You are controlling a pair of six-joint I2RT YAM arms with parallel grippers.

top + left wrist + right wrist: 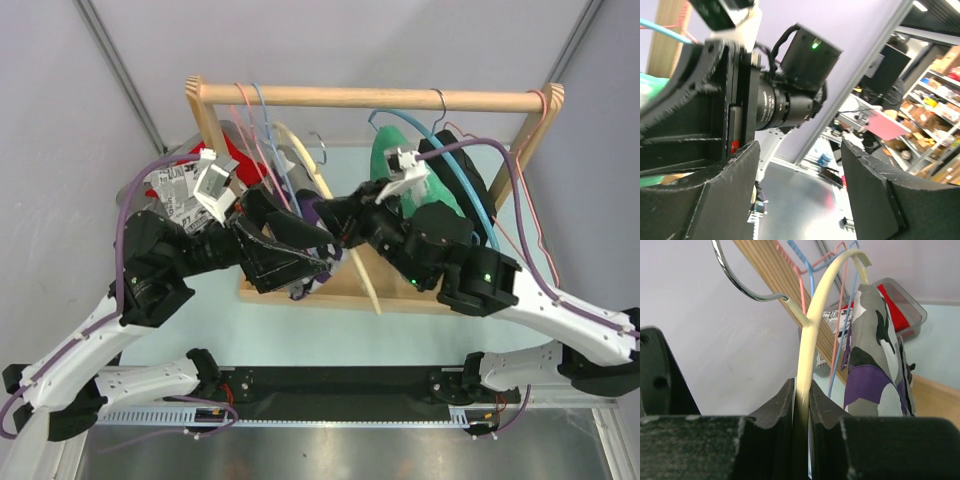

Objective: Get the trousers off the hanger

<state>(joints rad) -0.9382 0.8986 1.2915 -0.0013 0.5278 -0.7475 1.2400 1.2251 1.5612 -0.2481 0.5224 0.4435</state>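
Observation:
The trousers [874,357] are grey, black and purple camouflage cloth and hang over a cream plastic hanger [815,315] with a metal hook. In the top view only a purple, white and grey part of the trousers [311,211] shows between the two grippers, and the cream hanger [362,280] slants down towards the rack's base. My right gripper [801,395] is shut on the hanger's cream arm, and shows in the top view [345,228] too. My left gripper [800,195] is open and empty, partly covering the trousers in the top view [318,250].
A wooden rack [370,97] carries pink and blue wire hangers [262,130] and a green garment [388,160] on a blue hanger. A clear bin with red contents [228,150] and a newsprint cloth [175,195] sit at the back left. The rack's wooden base [400,298] lies below.

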